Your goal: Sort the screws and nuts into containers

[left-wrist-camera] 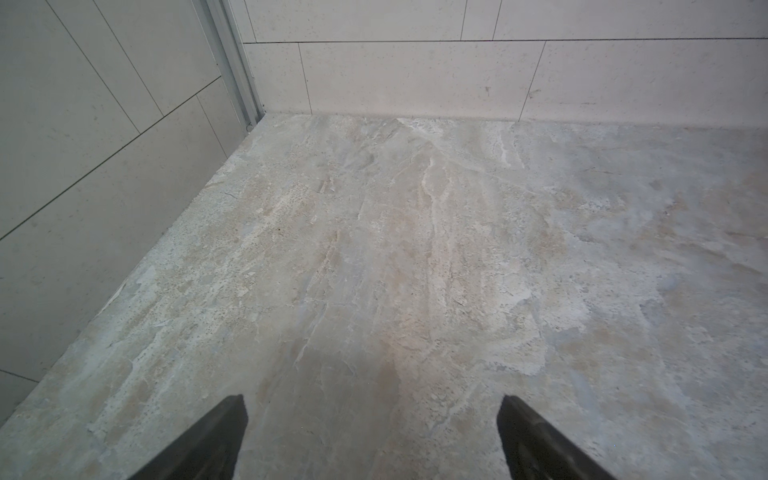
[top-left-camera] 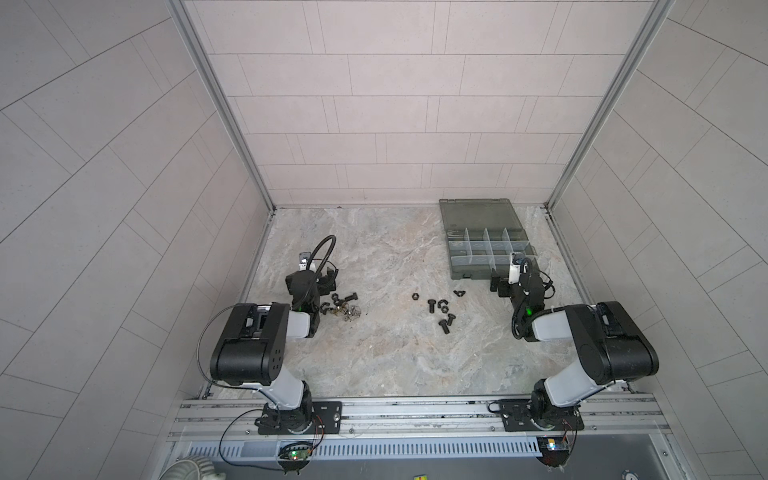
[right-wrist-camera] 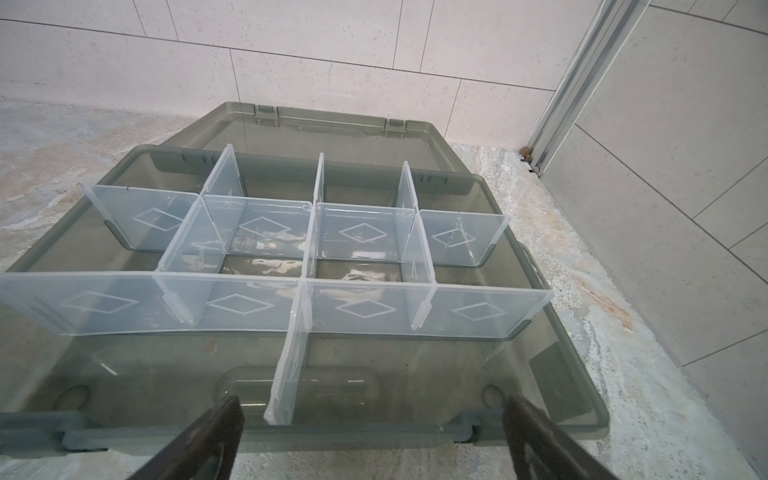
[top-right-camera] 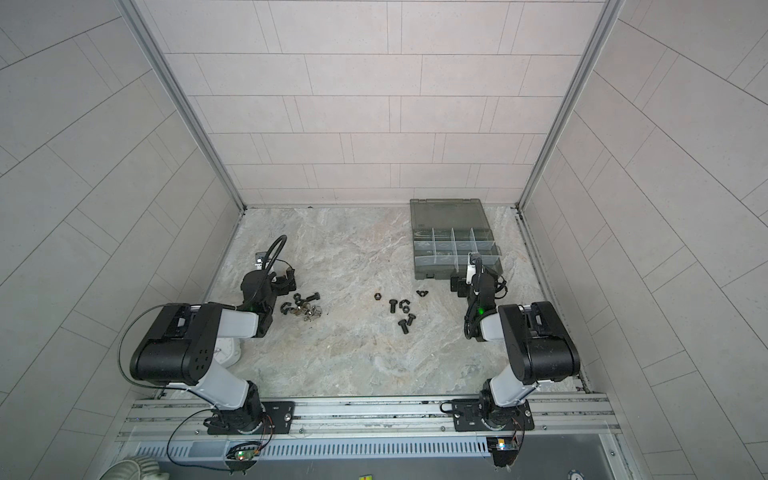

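- Screws (top-left-camera: pixel 432 306): black and stubby, all loose on the tabletop (top-left-camera: pixel 386 357). Three lie in a scatter near the middle. A fourth (top-left-camera: pixel 351 296) lies in a second heap to the left.
- Nuts (top-left-camera: pixel 414 296): the middle scatter has a black hex ring, one or two more rings among the screws and a black winged one (top-left-camera: pixel 459 294). The left heap has black rings and small silvery winged ones (top-left-camera: pixel 351 312), tangled together.
- The middle scatter lies just in front of the case, the left heap well apart from it, beside the left arm's wrist.
- Containers (right-wrist-camera: pixel 266 232): compartments of a smoky-grey case (top-left-camera: pixel 457 272) at the right rear of the tabletop. Clear dividers (right-wrist-camera: pixel 291 353) stamped with diamonds split it into rows, and only a single divider splits the nearest row.
- Lid (top-left-camera: pixel 478 214): folded back flat toward the rear wall, its latches on the far edge.
- Right end effector (right-wrist-camera: pixel 372 401): jaws spread wide and gripping nothing. It sits at the case's near, handle-side rim and faces across the compartments.
- Left end effector (left-wrist-camera: pixel 372 401): jaws likewise wide apart and gripping nothing. It is low over bare tabletop and faces the rear left corner.
- Tabletop: marbled grey-beige stone pattern.
- Walls (top-left-camera: pixel 395 104): pale tiled panels on three sides, joined by metal corner posts.
- Rail (top-left-camera: pixel 415 411): an aluminium beam along the near edge that carries both arm bases.
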Tool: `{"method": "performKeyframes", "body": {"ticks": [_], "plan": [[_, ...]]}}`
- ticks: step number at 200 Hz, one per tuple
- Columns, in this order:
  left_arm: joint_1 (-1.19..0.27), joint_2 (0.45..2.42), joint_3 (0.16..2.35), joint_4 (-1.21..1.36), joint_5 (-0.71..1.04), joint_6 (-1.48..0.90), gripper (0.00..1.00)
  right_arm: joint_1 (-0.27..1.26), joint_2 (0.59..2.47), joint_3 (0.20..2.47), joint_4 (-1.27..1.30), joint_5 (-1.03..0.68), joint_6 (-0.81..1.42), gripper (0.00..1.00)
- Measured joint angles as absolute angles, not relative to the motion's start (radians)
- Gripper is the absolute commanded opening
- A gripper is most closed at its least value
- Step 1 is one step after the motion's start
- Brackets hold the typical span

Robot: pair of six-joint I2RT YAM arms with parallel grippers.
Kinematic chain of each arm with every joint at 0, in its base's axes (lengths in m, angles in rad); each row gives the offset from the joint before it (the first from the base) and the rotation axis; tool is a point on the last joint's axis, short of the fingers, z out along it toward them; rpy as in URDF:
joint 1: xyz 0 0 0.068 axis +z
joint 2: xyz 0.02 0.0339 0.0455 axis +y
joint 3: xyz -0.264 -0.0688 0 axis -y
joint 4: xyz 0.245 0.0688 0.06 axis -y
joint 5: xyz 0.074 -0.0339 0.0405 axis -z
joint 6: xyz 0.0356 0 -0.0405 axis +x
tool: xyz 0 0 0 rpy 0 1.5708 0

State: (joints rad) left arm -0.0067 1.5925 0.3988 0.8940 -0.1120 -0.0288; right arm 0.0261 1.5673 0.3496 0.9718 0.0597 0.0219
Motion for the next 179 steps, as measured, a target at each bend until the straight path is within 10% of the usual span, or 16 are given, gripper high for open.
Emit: {"method": "performKeyframes", "body": {"ticks": [179], "plan": [[-0.007, 1.376, 0.569, 0.566, -0.175, -0.036, 1.00, 0.203, 1.357, 0.491, 0.643, 0.483, 0.010, 0.99]]}}
